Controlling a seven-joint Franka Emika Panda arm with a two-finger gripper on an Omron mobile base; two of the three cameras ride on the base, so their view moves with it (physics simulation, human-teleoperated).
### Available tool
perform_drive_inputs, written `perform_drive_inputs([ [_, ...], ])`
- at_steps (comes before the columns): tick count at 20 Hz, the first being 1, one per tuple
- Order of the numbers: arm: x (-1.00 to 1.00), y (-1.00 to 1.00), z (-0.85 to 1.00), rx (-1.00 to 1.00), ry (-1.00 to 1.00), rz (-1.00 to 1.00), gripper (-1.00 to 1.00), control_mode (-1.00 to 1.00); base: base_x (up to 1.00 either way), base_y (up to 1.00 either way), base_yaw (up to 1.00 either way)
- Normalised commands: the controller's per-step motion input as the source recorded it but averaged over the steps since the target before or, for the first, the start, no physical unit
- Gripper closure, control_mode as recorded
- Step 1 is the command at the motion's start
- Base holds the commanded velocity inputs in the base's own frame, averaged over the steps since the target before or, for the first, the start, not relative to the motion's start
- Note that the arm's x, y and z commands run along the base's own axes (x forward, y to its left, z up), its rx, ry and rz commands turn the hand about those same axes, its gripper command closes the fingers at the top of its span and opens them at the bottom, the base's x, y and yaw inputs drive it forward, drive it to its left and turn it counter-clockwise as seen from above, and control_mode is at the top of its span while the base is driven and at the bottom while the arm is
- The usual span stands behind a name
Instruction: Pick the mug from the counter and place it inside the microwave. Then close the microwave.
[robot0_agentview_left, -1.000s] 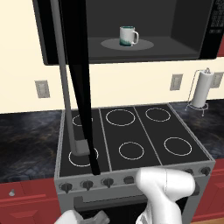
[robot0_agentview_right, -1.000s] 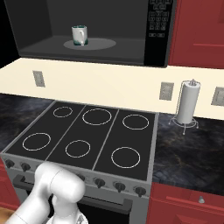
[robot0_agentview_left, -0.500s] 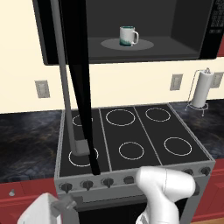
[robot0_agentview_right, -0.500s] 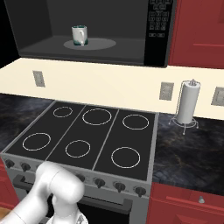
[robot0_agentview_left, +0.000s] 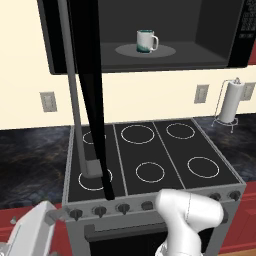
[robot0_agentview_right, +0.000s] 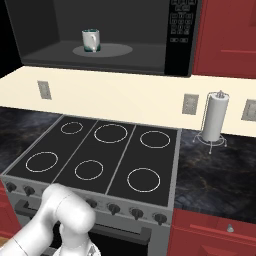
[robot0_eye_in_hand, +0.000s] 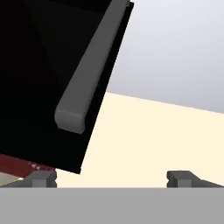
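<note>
Mug (robot0_agentview_left: 146, 41) already stands on the round turntable inside the microwave (robot0_agentview_right: 125, 62), so I judge that only the closing is left. Seen from the hand, the door (robot0_eye_in_hand: 48, 74) fills the upper left, with its grey bar handle (robot0_eye_in_hand: 89, 70) running from top centre down to the left. The gripper (robot0_eye_in_hand: 111, 178) is spread wide, holds nothing, and sits below the door edge. Door hinge and gripper body are cut off.

Even, shadowless, sharp rendered light
</note>
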Motion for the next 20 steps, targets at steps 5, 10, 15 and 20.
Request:
perform_drive_inputs([
  [5, 0.36, 0.1, -0.21, 0.0, 0.0, -0.18, -1.0, -1.0, 0.0, 0.0, 0.0],
  [10, 0.41, 0.14, -0.17, -0.02, 0.0, -0.14, -1.0, -1.0, 0.0, 0.0, 0.0],
  [15, 0.02, 0.36, -0.16, 0.0, 0.0, -0.07, -1.0, -1.0, 0.0, 0.0, 0.0],
  [20, 0.02, 0.32, -0.02, 0.0, 0.0, -0.05, -1.0, -1.0, 0.0, 0.0, 0.0],
])
